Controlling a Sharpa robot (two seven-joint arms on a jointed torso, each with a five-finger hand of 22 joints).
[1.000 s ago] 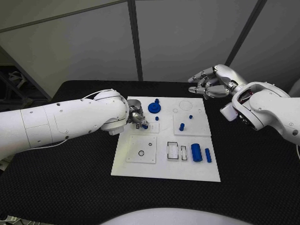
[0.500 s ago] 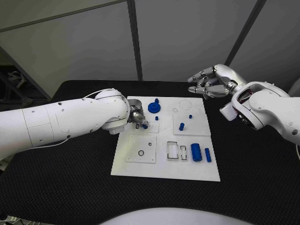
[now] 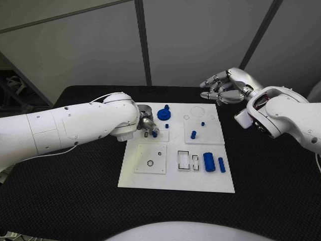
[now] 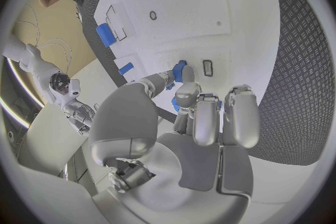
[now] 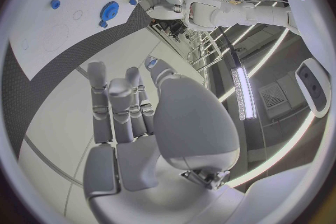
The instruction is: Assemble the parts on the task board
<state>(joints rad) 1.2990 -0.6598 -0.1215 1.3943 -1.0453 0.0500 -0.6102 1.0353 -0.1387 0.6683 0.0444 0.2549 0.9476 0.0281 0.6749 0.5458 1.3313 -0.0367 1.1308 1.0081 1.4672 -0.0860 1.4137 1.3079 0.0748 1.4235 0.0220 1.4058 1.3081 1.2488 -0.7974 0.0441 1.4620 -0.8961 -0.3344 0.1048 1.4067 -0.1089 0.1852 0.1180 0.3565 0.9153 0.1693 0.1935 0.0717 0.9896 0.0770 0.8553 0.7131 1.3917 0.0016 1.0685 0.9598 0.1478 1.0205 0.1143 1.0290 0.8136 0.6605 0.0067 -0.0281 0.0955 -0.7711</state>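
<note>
As the head view looks down on the black desk [image 3: 59, 201], the white task board [image 3: 176, 178] lies at its centre. The left hand [image 3: 147, 124] is low over the board's ten o'clock area, its fingers pinching a small blue part [image 3: 155, 133]. A blue gear [image 3: 163, 115] stands at about eleven o'clock on the board, a short blue peg [image 3: 193, 134] near the centre, and two blue blocks [image 3: 213, 163] at four o'clock beside a pair of rectangular slots [image 3: 187, 161]. The right hand [image 3: 227, 89] hangs off the board's one o'clock corner, fingers loosely extended, holding nothing.

In the left wrist view, the left hand's fingers [image 4: 183, 91] grasp the blue part [image 4: 180, 71] just beside a small dark slot [image 4: 207, 68] in the board.

In the right wrist view, the right hand [image 5: 133, 106] is part open and holds nothing, well away from the board [image 5: 42, 17].

My judgement: the part could tilt and jam on the slot's edge if it comes down misaligned, or slip from so slight a pinch. I can read no brand, label or writing anywhere.
</note>
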